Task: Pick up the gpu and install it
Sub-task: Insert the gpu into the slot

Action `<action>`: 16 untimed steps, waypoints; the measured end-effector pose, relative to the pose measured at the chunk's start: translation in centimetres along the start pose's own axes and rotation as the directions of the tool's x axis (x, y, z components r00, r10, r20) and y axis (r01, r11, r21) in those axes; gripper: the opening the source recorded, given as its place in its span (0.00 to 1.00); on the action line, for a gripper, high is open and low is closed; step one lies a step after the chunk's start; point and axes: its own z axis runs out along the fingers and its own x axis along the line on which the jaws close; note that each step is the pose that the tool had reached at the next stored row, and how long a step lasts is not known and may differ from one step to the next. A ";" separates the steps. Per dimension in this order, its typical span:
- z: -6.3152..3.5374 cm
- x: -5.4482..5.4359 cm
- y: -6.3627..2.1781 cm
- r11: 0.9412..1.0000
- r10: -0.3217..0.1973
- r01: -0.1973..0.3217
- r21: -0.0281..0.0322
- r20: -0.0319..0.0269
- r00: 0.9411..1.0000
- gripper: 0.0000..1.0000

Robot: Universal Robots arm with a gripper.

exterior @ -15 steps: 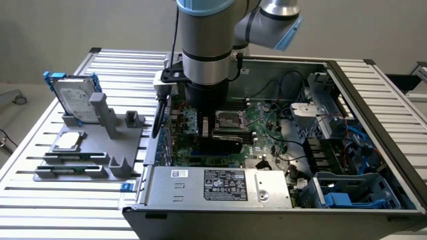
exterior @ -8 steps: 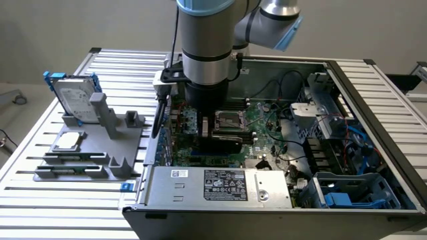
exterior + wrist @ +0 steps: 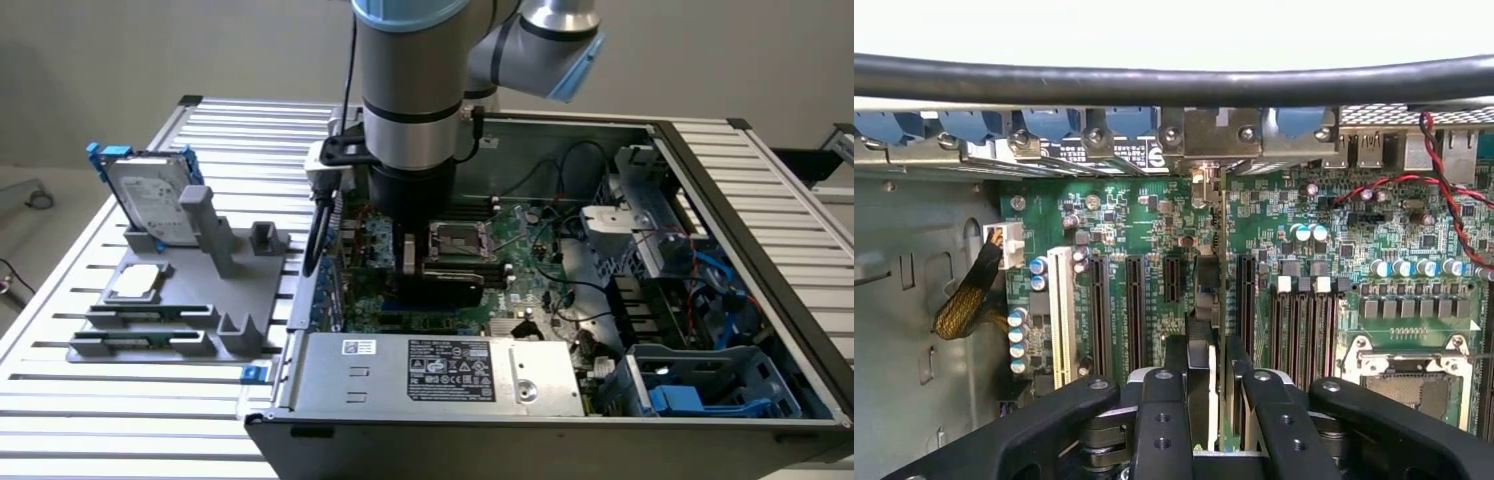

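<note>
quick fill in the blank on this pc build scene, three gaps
The fingers grip the graphics card over the ___ circuit board. The hard drive has a ___ frame. In the exterior view, it stands to the ___ of the computer case.
Missing: green; blue; left.

Little room to spare inside open computer case (image 3: 574, 140)
The arm (image 3: 414, 90) fills the gap above the motherboard (image 3: 527, 230); the silver power supply (image 3: 441, 370) walls the side nearest the camera and drive bays (image 3: 647, 220) crowd the exterior view's right. The gpu (image 3: 1210, 280), clamped edge-on in the gripper (image 3: 1206, 352), sits between black expansion slots (image 3: 1134, 300), a red-and-black wire (image 3: 1452, 215) looping close by; overhead the case is open.
</note>
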 end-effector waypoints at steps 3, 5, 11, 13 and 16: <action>0.09 0.0 0.00 1.000 -0.003 0.003 0.000 0.000 1.000 0.26; 0.17 0.0 0.01 1.000 -0.004 0.004 0.000 0.000 1.000 0.26; 0.24 0.0 0.03 1.000 -0.005 0.005 0.000 0.000 1.000 0.26; 0.23 0.0 0.05 1.000 -0.005 0.005 0.000 0.001 1.000 0.26; 0.12 0.0 0.05 1.000 -0.005 0.005 0.000 0.000 1.000 0.40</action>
